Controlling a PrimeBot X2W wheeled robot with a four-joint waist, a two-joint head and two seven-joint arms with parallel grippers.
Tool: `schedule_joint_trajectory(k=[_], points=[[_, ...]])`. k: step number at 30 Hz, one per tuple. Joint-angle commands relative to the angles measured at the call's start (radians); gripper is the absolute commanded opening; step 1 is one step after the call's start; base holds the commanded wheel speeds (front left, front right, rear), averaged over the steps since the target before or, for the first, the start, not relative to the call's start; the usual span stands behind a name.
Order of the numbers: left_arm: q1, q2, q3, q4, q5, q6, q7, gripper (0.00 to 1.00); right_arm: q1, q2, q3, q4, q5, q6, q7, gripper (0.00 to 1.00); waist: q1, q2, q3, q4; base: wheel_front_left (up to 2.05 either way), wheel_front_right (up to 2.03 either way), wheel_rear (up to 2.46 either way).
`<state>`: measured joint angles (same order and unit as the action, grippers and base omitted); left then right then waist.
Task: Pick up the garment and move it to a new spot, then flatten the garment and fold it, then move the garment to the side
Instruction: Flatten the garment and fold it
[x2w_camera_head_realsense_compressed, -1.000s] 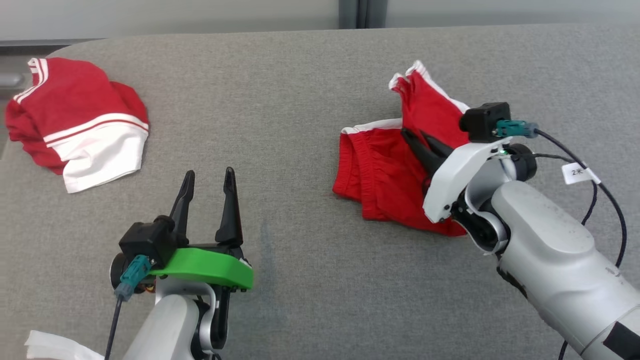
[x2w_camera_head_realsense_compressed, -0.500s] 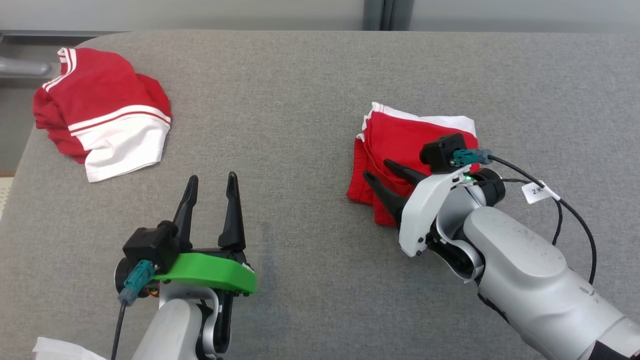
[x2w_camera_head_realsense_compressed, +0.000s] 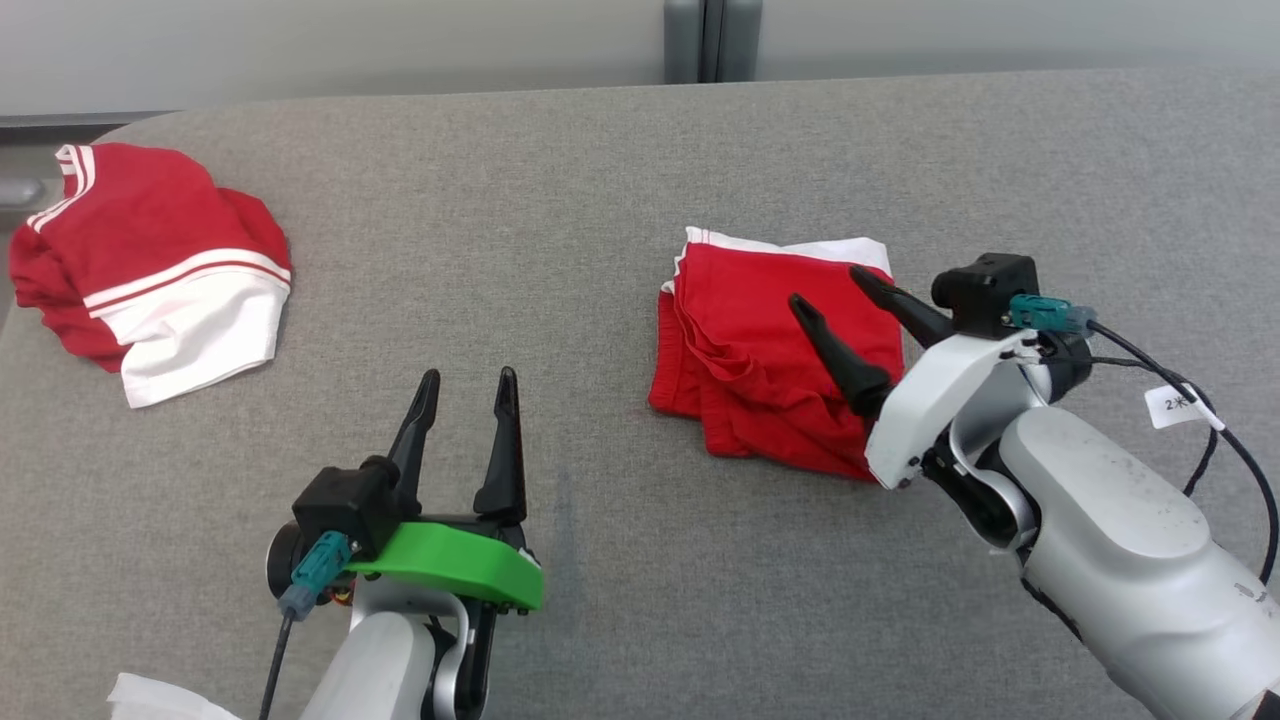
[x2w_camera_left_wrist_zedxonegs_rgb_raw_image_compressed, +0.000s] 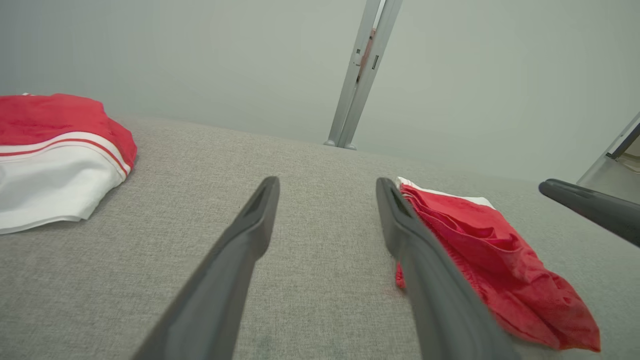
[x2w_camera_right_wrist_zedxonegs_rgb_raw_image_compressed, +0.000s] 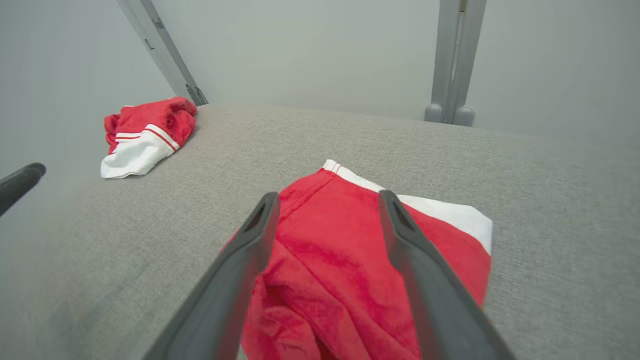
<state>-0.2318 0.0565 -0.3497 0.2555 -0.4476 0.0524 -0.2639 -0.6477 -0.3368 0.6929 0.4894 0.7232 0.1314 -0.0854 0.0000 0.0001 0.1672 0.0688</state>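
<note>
Our right pincer (x2w_camera_head_realsense_compressed: 827, 287) hangs above the garment (x2w_camera_head_realsense_compressed: 760, 330) in the head view, jaws spread wide and gripping nothing. The red garment lies right of centre on the grey desk (x2w_camera_head_realsense_compressed: 560, 200) as a compact, roughly square bundle, with a white hem along its far edge and its near edge bunched. Our left pincer (x2w_camera_head_realsense_compressed: 469, 374) waits near the front of the desk, well apart from the garment, equally wide and empty. A second garment (x2w_camera_head_realsense_compressed: 150, 250), red and white, sits at the far left corner.

From the left wrist view, the left pincer (x2w_camera_left_wrist_zedxonegs_rgb_raw_image_compressed: 327, 182) frames bare desk. The garment (x2w_camera_left_wrist_zedxonegs_rgb_raw_image_compressed: 475, 235) lies to its right in stacked layers, and one finger (x2w_camera_left_wrist_zedxonegs_rgb_raw_image_compressed: 590, 206) of the right pincer reaches in above it.

From the right wrist view, the right pincer (x2w_camera_right_wrist_zedxonegs_rgb_raw_image_compressed: 328, 196) straddles the garment (x2w_camera_right_wrist_zedxonegs_rgb_raw_image_compressed: 340, 240) from above, and we cannot tell whether the fingers touch the cloth. The second garment (x2w_camera_right_wrist_zedxonegs_rgb_raw_image_compressed: 145, 130) lies far off to the left.

We judge that the fold is laid or nearly so, and moving the garment to the side is not yet done. If the rumpled near edge wants smoothing, we press it flat first. The next move then calls for pinching every layer at one edge and moving the bundle low, so that the layers do not fall open.
</note>
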Motion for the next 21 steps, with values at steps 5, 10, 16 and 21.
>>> schedule_joint_trajectory(k=[5,10,16,21], points=[[0.004,0.000,-0.010,0.007,0.001,-0.010,-0.001,1.00,-0.014,-0.022,0.006,0.082,-0.082,-0.001,0.026,1.00,0.0000,-0.0001,0.012,0.009,0.00,0.00,0.00],[-0.020,-0.002,-0.015,0.012,0.001,-0.009,-0.001,1.00,-0.051,-0.014,0.065,0.148,-0.102,-0.001,0.063,0.19,0.0000,-0.0001,0.030,0.039,0.00,0.00,0.00],[-0.019,-0.004,-0.007,0.016,-0.004,-0.005,-0.001,1.00,-0.070,0.000,0.186,0.135,-0.033,-0.001,0.095,0.00,0.0000,-0.0001,0.030,0.065,0.00,0.00,0.00],[-0.017,-0.005,0.005,0.015,-0.009,-0.004,-0.001,1.00,-0.071,0.013,0.295,0.110,0.015,-0.001,0.099,0.00,0.0000,-0.0001,0.030,0.067,0.00,0.00,0.00]])
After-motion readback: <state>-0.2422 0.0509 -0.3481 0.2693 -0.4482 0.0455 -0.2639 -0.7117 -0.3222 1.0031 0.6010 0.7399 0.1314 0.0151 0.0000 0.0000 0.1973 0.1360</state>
